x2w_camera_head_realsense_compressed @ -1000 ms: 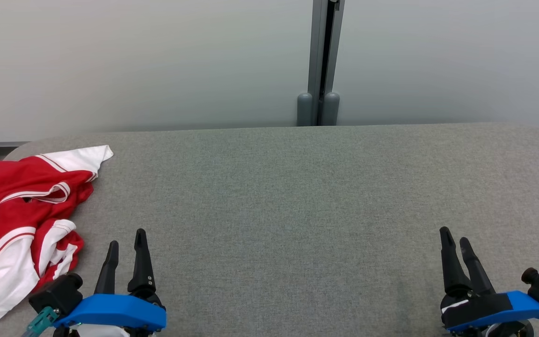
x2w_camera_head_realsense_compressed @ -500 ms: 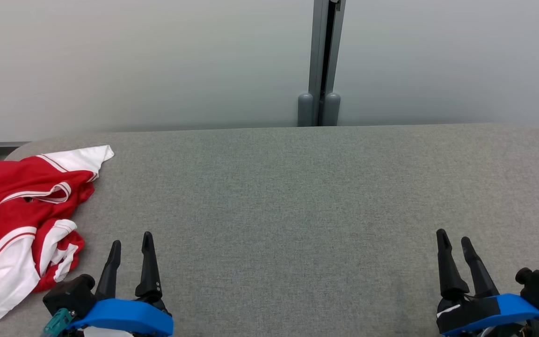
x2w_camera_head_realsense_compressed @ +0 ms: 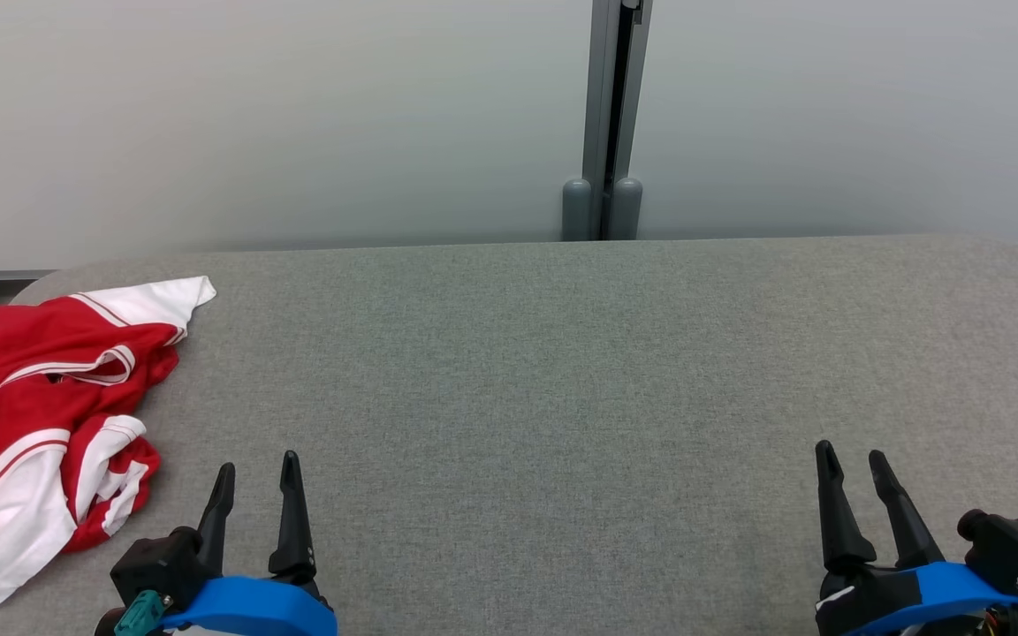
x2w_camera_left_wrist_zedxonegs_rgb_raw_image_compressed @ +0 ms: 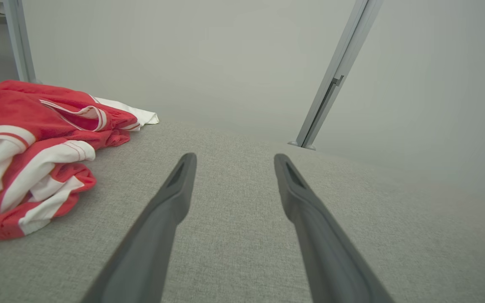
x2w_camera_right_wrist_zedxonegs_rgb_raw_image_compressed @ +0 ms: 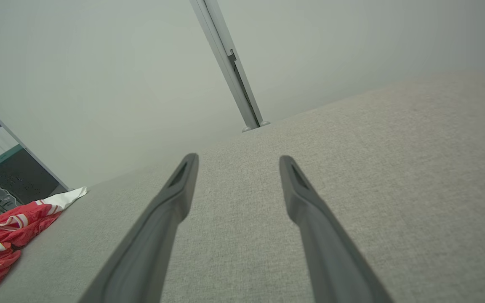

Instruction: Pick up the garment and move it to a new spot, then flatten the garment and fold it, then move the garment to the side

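Since the earlier frames, the left gripper (x2w_camera_head_realsense_compressed: 258,461) has been drawn lower and slightly rightward in the head view, and the right gripper (x2w_camera_head_realsense_compressed: 849,450) lower and slightly leftward. The garment (x2w_camera_head_realsense_compressed: 41,397) is recorded as unmoved. Both pairs of jaws are noted as spread apart with nothing between them, which is confirmed in each wrist view, where bare grey fabric is seen between the dark fingers (x2w_camera_left_wrist_zedxonegs_rgb_raw_image_compressed: 171,198). Both grippers are held just above the near edge of the table (x2w_camera_head_realsense_compressed: 562,380), the fingers pointing away from the robot. The garment, red with white panels and stripes, is found crumpled in a loose heap at the table's far-left end, just to the left of the left gripper and not touched by it. It is well apart from the right gripper. One white corner is laid out flat toward the back edge. In the right wrist view the heap is seen small at the lower left. Behind the table a pale wall (x2w_camera_head_realsense_compressed: 297,115) is observed, divided by a grey vertical post (x2w_camera_head_realsense_compressed: 608,115) that ends at the table's back edge.
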